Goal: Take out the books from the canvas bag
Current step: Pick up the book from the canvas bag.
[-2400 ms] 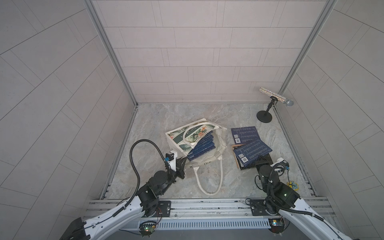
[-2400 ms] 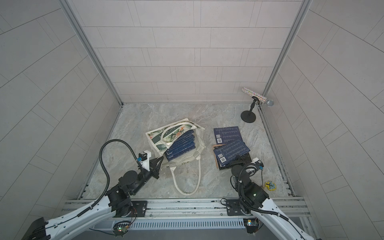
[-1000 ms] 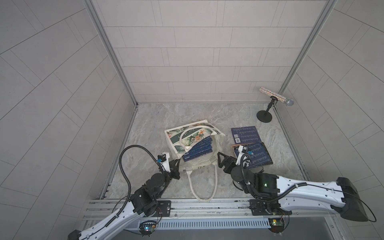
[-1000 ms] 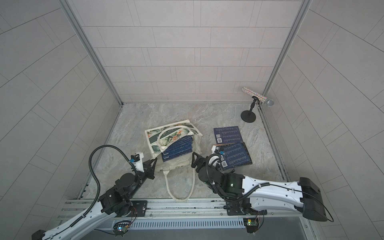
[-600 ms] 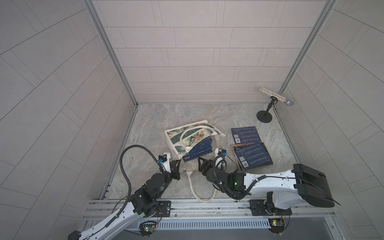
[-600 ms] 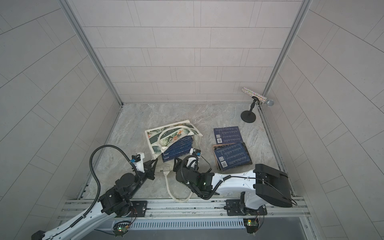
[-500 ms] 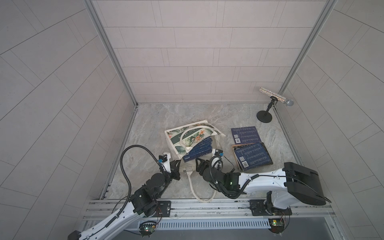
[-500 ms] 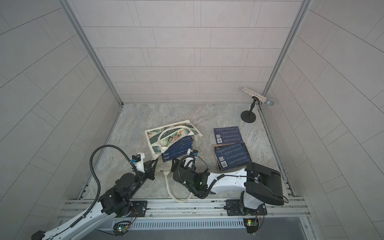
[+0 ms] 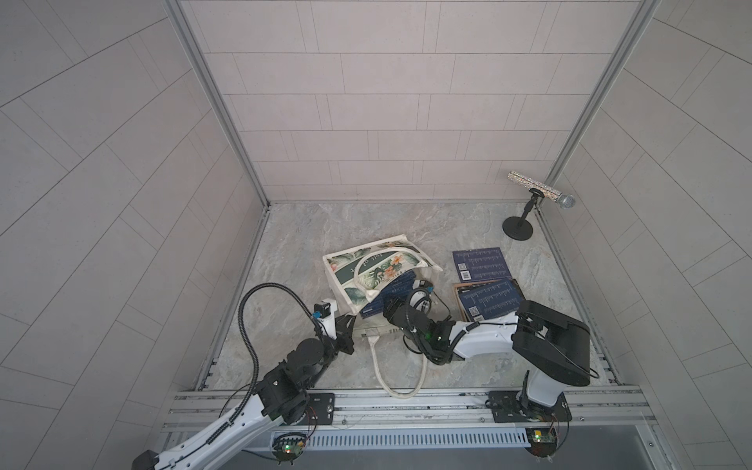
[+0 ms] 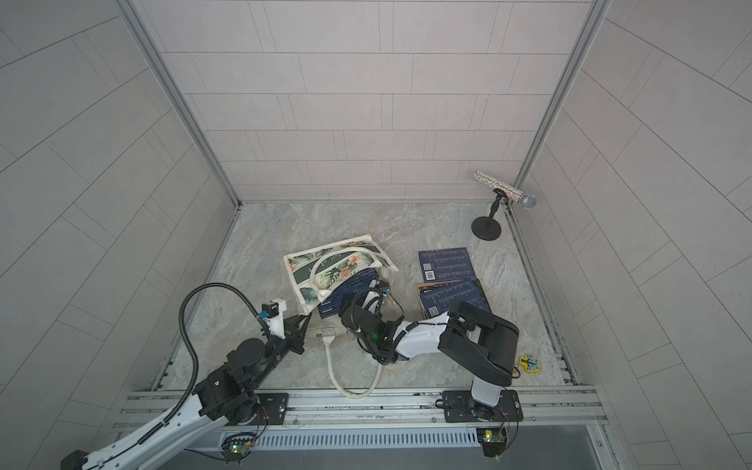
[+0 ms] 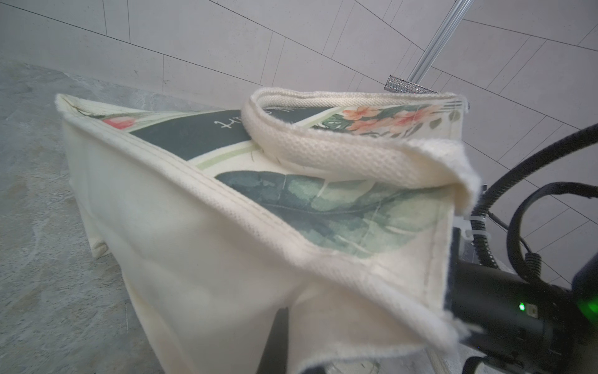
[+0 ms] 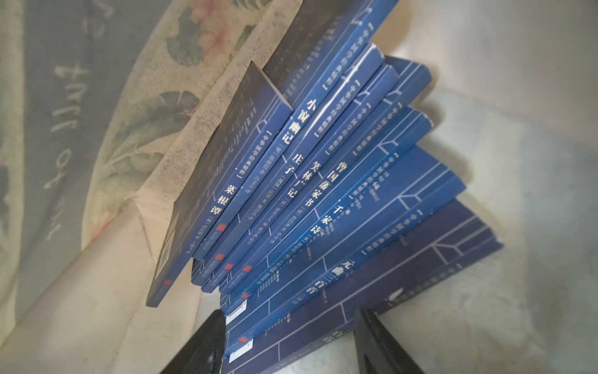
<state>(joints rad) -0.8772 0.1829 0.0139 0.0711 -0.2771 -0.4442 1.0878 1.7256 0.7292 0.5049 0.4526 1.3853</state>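
A microphone (image 9: 539, 190) on a small stand stood at two o'clock from the canvas bag (image 9: 366, 264). Loose books (image 9: 482, 264) lay on the floor at three o'clock of it, their near corner covered by the right arm. A small yellow thing (image 10: 530, 363) showed beside that arm in a top view. The bag lay on its side mid-floor, mouth toward five o'clock, with stacked books (image 12: 323, 181) inside and one handle (image 9: 401, 366) trailing to six o'clock under the arm. The right pincer (image 12: 291, 312) was in the mouth, fingers spread astride the lowest books' ends; whether they pressed could not be told. The left pincer (image 9: 346, 325), at seven o'clock, was pressed together on the bag's cloth edge, one finger hidden by cloth in its wrist view.
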